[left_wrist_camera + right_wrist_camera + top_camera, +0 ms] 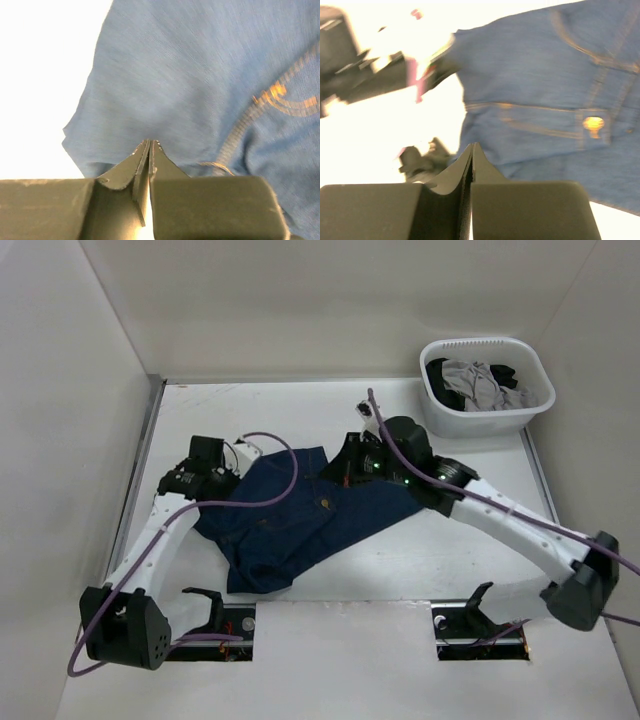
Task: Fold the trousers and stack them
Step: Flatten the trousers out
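Note:
The dark navy jeans (300, 510) lie in a loose, partly folded heap mid-table, with orange stitching and a brass button (593, 123). My left gripper (240, 455) is at their far-left corner. In the left wrist view its jaws (150, 141) are shut tip to tip just over the denim (190, 75), with no cloth showing between them. My right gripper (350, 465) is at the far-right edge of the jeans. Its jaws (472, 145) are shut and held above the waistband (535, 110), with nothing between them.
A white basket (440, 410) at the back right holds grey and black garments (478, 383). White walls close in the table on the left, back and right. Two black stands (210, 610) (478, 605) sit by the near edge.

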Tool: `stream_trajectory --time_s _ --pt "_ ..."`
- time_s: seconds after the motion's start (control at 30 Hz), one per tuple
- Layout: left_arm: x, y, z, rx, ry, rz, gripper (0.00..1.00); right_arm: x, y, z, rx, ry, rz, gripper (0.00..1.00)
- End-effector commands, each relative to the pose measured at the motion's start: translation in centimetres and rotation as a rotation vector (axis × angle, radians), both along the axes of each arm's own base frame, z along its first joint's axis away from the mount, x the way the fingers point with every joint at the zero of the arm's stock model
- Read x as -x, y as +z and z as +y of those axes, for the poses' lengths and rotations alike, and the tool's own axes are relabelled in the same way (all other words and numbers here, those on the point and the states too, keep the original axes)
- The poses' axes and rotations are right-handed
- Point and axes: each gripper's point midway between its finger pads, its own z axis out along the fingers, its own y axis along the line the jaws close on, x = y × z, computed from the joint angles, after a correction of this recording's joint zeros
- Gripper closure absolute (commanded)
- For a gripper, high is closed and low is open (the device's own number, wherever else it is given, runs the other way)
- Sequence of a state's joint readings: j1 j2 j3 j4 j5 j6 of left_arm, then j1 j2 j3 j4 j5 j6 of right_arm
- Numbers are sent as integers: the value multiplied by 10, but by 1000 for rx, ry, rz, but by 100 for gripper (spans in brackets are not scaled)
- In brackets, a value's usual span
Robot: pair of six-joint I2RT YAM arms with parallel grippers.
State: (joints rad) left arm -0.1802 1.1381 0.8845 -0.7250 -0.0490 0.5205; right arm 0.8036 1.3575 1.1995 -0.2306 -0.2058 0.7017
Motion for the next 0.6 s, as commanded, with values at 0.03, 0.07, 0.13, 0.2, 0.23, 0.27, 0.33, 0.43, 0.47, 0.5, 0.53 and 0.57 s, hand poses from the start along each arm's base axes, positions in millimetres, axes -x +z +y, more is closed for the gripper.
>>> stream_trajectory --time_s 0.03,0.07,0.13,0.2,0.23,0.27,0.33,0.43,0.47,0.5,0.53,0.57 --pt "-35 67 2 2 -15 -217 100 40 81 -13 -36 -3 -110 100" --pt "-36 69 0 2 -26 -218 99 47 91 -17 -32 -8 -132 100" --pt "-36 61 -6 -1 -55 -194 94 53 79 -20 4 -8 -115 87" --pt "-33 47 -13 2 -74 -154 82 38 31 -29 81 -39 -35 49" --pt "-30 42 -17 4 -83 -136 74 29 3 -32 129 -48 8 36" --pt "-27 37 -19 3 -85 -124 65 21 -25 -34 179 -59 44 16" --pt "-22 34 -22 11 -81 -119 50 4 -72 -32 257 -67 84 0" --pt "-10 30 -20 26 -66 -103 38 -21 -119 -19 315 -59 124 0" --pt "-5 26 -20 32 -62 -83 36 -29 -128 -13 323 -55 128 0" --pt "1 22 -20 38 -60 -60 36 -37 -136 -9 329 -53 126 0" --pt "8 17 -22 48 -65 -31 35 -45 -145 -6 341 -55 131 0" --pt "15 11 -25 61 -71 -2 35 -53 -156 -5 354 -62 141 0"
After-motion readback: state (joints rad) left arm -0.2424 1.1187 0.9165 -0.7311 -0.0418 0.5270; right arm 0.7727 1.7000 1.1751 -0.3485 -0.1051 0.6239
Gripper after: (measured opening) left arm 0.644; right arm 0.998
